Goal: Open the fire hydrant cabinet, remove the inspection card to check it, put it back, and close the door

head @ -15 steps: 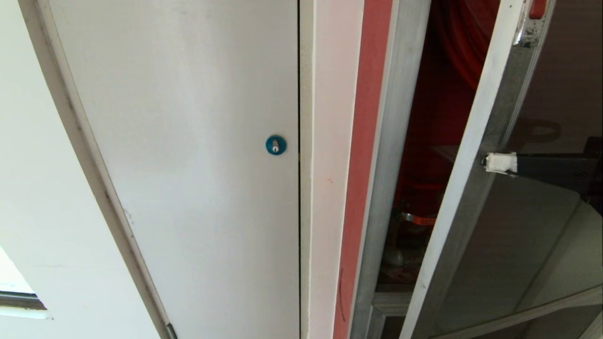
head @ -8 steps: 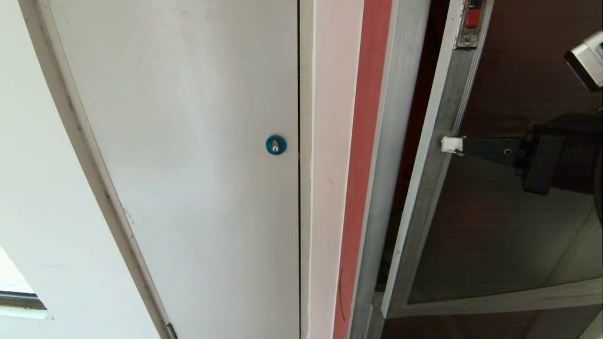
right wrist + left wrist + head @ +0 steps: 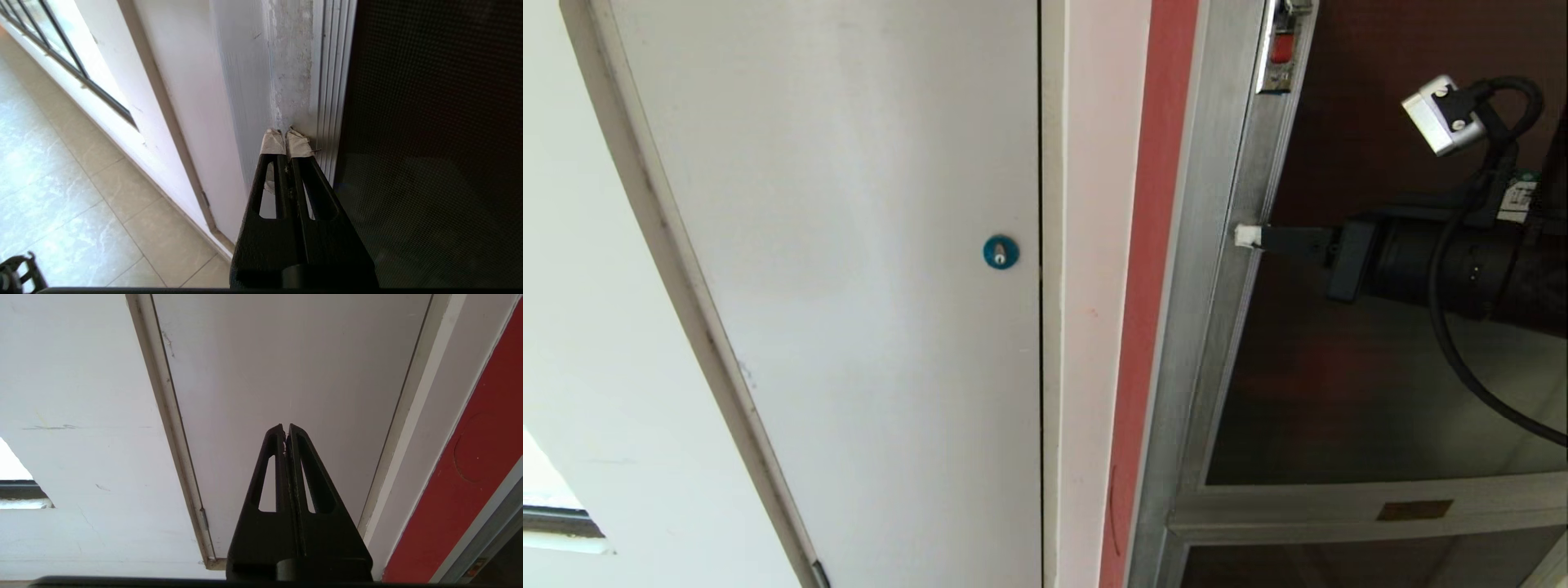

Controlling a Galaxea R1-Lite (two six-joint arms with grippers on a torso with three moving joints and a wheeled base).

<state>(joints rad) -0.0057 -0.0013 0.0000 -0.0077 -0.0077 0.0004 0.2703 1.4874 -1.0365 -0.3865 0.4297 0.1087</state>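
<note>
- right gripper point(image 3: 1248, 236): black tapered fingers pressed together, nothing pinched; tips wrapped in whitish tape, butted against the door point(image 3: 1372, 392) on its silver frame stile, seen also in right wrist view point(image 3: 286, 141).
- door: dark tinted glass, fine dot mesh texture close up, in ribbed brushed-aluminium frame; glass lies on the arm side of the tips, stile right at them. Sits flush in the fire hydrant cabinet point(image 3: 1184, 343) frame, interior not visible.
- latch point(image 3: 1281, 51): small metal plate with red insert, on the same stile, above the right gripper.
- cabinet surround: red painted strip point(image 3: 1147, 269) beyond the tips, away from the arm, then a pale wall strip.
- white panel point(image 3: 849, 245): flat matte sheet, farther on past the red strip; round blue lock point(image 3: 1001, 251) at roughly tip height.
- wrist camera point(image 3: 1441, 114): silver block on a black cable, above the right arm.
- left gripper point(image 3: 287, 430): black fingers closed flat on each other, empty, pointed at the white panel, not touching.
- inspection card: not in sight.
- floor point(image 3: 61, 175): glossy beige tiles.
</note>
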